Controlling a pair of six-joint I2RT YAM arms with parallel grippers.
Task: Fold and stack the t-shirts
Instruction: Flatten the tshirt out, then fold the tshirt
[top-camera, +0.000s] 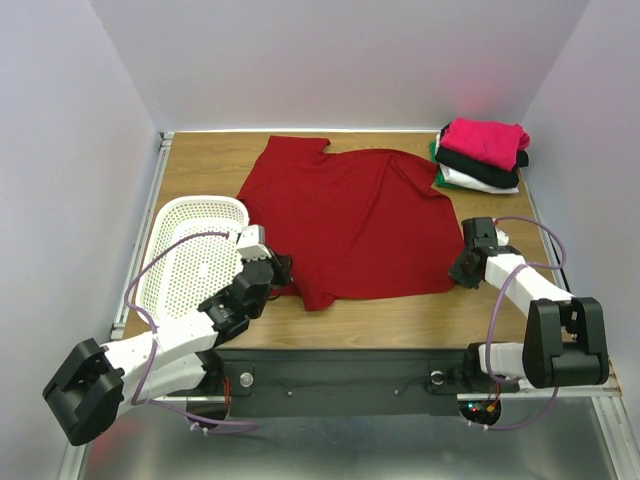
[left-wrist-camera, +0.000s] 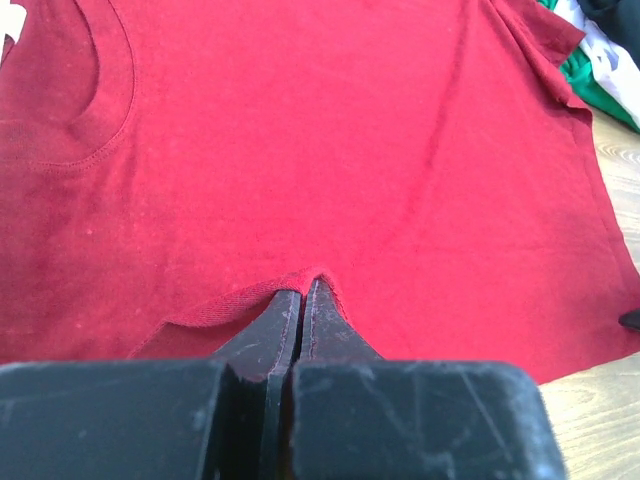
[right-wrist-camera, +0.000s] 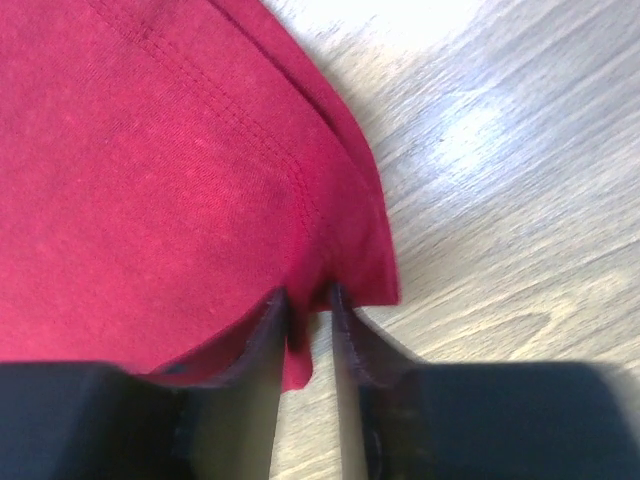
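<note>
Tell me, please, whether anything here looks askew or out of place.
Nothing is spilled or damaged. The dark red t-shirt lies skewed to the table edges, its near edge pinched by the left gripper and right gripper. In the far-right stack, the white t-shirt and green t-shirt poke out unevenly beneath the pink t-shirt.

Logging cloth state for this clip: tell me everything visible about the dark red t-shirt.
The dark red t-shirt is plain soft knit cloth with stitched hems and a round neckline. It lies spread open, mostly flat with slight wrinkles, on the wooden table, between the basket and the folded stack. The left gripper pinches its near-left edge; the right gripper pinches its near-right corner.
</note>
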